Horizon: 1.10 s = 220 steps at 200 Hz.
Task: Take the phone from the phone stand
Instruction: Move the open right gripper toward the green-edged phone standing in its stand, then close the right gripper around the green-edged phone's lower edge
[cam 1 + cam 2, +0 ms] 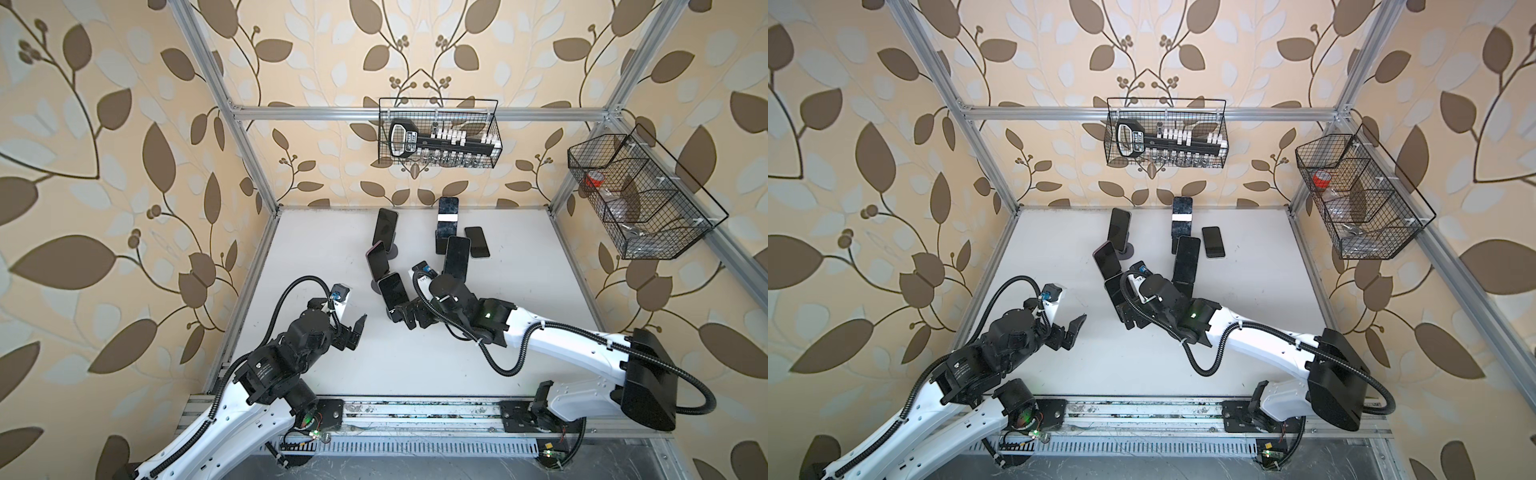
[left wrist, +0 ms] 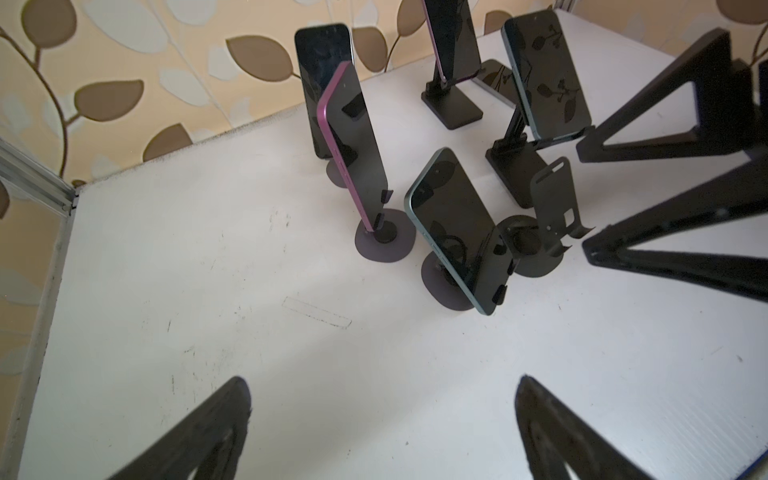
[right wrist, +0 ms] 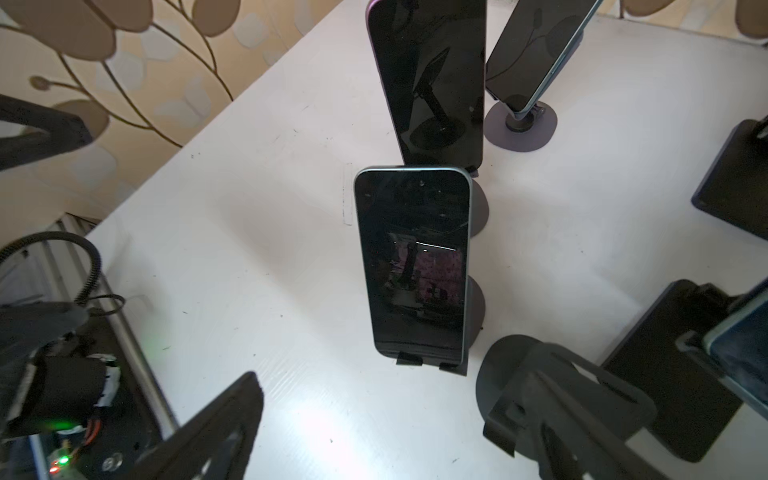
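Phone (image 3: pixel 413 266) rests on its stand (image 3: pixel 476 307). Right gripper (image 2: pixel 585 199) gapes near it, empty; left gripper (image 2: pixel 382 382) likewise released.

**Item 1, your left arm** (image 1: pixel 195 432): comes up from the near edge with the elbow bent and the wrist held low, on its own side.
**Left gripper** (image 2: pixel 382 382): jaws spread wide with nothing between them (its wrist view shows the gap plainly).

**Item 2, your right arm** (image 1: pixel 573 338): reaches in toward the middle, forearm nearly level, wrist pitched down.
**Right gripper** (image 1: pixel 405 318): jaws also parted wide, gripping nothing.
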{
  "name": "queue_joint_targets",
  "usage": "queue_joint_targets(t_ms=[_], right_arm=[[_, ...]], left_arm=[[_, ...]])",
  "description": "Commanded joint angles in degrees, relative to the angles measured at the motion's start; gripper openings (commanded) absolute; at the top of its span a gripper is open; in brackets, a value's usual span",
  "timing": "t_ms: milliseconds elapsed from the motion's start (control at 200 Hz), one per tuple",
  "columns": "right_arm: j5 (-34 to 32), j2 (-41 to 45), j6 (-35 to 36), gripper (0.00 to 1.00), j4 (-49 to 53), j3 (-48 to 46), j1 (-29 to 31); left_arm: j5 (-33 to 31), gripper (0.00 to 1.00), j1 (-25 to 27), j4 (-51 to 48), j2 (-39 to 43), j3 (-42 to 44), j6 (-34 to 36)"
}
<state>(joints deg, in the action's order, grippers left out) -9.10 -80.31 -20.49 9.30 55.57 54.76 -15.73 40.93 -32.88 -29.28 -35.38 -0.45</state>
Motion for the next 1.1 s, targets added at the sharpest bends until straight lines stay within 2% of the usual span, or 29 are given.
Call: queue_joint_targets(t_ms=[0, 105, 355, 1095], right_arm=[[-1.4, -3.1, 0.4, 1.00, -0.9, 3.6, 0.3], [-1.2, -5.9, 0.0, 1.00, -0.9, 5.2, 0.4], [-3.4, -9.9, -0.1, 0.99, 0.2, 7.1, 1.0], [-8.9, -19.3, -0.9, 1.00, 3.9, 15.9, 1.1]], left_arm=[[-2.4, 0.99, 0.1, -0.1, -3.4, -2.9, -1.7], [-2.5, 0.99, -0.4, -0.2, -4.1, -3.1, -1.4], [-1.2, 0.99, -1.1, 0.5, 0.1, -1.7, -0.5], [-0.7, 0.99, -1.4, 0.0, 0.2, -1.9, 0.9]])
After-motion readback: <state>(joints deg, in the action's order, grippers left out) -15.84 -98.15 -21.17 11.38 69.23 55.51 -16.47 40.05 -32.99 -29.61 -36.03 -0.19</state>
